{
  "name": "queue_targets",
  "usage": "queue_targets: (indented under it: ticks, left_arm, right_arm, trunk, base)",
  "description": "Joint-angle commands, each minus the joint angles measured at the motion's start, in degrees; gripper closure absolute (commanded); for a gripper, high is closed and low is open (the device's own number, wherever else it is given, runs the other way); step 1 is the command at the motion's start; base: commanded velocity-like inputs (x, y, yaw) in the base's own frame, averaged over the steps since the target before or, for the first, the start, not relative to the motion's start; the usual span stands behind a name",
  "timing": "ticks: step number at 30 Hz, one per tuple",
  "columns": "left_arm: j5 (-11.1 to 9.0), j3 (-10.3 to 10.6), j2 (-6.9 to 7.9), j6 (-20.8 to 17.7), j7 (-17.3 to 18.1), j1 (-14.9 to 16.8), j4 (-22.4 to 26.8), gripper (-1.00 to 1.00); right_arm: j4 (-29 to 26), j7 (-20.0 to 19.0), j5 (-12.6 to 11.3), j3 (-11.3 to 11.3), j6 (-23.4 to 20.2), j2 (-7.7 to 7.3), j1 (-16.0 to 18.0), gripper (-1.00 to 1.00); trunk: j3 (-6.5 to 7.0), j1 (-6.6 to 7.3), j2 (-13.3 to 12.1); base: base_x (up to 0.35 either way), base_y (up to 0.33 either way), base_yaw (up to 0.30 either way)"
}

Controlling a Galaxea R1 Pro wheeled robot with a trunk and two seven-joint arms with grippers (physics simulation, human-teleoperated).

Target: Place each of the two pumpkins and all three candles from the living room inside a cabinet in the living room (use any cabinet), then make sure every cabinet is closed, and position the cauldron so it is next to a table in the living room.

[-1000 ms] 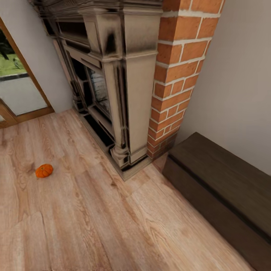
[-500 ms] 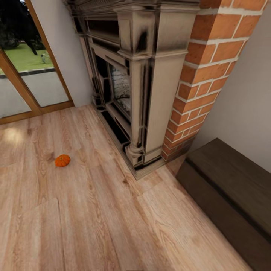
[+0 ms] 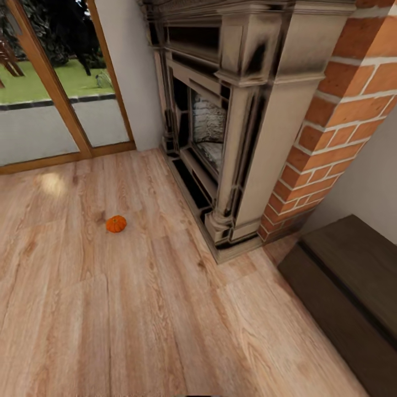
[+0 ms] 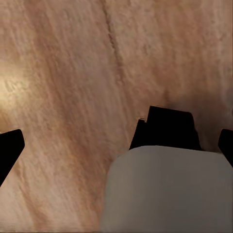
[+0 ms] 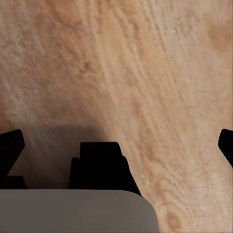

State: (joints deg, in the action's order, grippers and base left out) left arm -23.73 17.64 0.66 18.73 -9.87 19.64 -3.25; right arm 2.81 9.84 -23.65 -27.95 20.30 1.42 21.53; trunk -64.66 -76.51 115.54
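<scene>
Pumpkin alone on wood floor, fireplace near, cabinet well apart

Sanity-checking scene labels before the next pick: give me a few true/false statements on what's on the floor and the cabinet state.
1. A pumpkin lies on the wood floor. True.
2. The pumpkin sits on top of the cabinet. False: it is on the floor, well apart from the cabinet.
3. The cabinet stands right of the fireplace. True.
4. A cabinet drawer is pulled open. False: the front looks flush and shut.
</scene>
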Motion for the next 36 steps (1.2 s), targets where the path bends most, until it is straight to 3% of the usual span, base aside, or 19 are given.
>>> queue_targets:
  ticks: [1, 11, 16, 36]
  left_arm:
    - [0.00, 0.01, -0.14, 0.00, 0.01, -0.02, 0.00, -1.00]
    - [0.00, -0.06, -0.84, 0.08, 0.02, -0.04, 0.02, -1.00]
    - [-0.07, -0.07, -2.64, 0.02, 0.00, -0.04, 0.00, -1.00]
    - [-0.09, -0.07, -2.77, -0.01, 0.01, -0.04, 0.00, -1.00]
  right_arm:
    - [0.00, 0.00, 0.01, -0.01, 0.00, -0.05, 0.00, -1.00]
    - [0.00, -0.04, 0.08, -0.04, -0.15, -0.09, 0.00, -1.00]
    - [0.00, 0.00, 0.09, -0.04, -0.54, -0.02, 0.00, -1.00]
    - [-0.09, -0.19, 0.10, -0.09, -0.47, 0.02, 0.00, -1.00]
  trunk:
    - [-0.03, 0.00, 0.00]
    - [-0.28, 0.00, 0.00]
    - [-0.41, 0.00, 0.00]
    - [-0.66, 0.00, 0.00]
  base:
    - [0.000, 0.000, 0.286]
    - [0.000, 0.000, 0.286]
    - [0.000, 0.000, 0.286]
    - [0.000, 0.000, 0.221]
